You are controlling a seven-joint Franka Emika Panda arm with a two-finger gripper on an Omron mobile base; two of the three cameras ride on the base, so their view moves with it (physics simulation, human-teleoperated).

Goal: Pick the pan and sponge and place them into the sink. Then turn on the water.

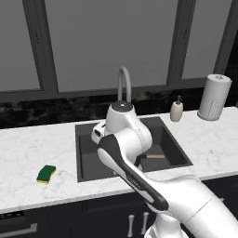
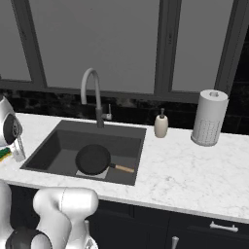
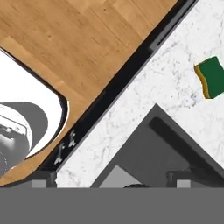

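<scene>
The black pan [image 2: 93,159] lies flat on the bottom of the dark sink [image 2: 137,151], its wooden handle [image 1: 155,156] pointing right. On the white counter left of the sink lies the green and yellow sponge [image 1: 46,174], which the hand view shows at its right edge [image 3: 212,78]. My gripper [image 3: 114,178] is open with nothing between its fingers. It hangs above the sink's front left corner, apart from the sponge, and my hand [image 2: 14,138] sits at the left edge of the right base view. No water is in view at the faucet [image 2: 91,92].
A soap dispenser [image 2: 161,124] and a paper towel roll [image 2: 209,117] stand on the counter right of the sink. Windows and a dark backsplash close off the back. Below the counter's front edge is wooden floor [image 3: 78,39].
</scene>
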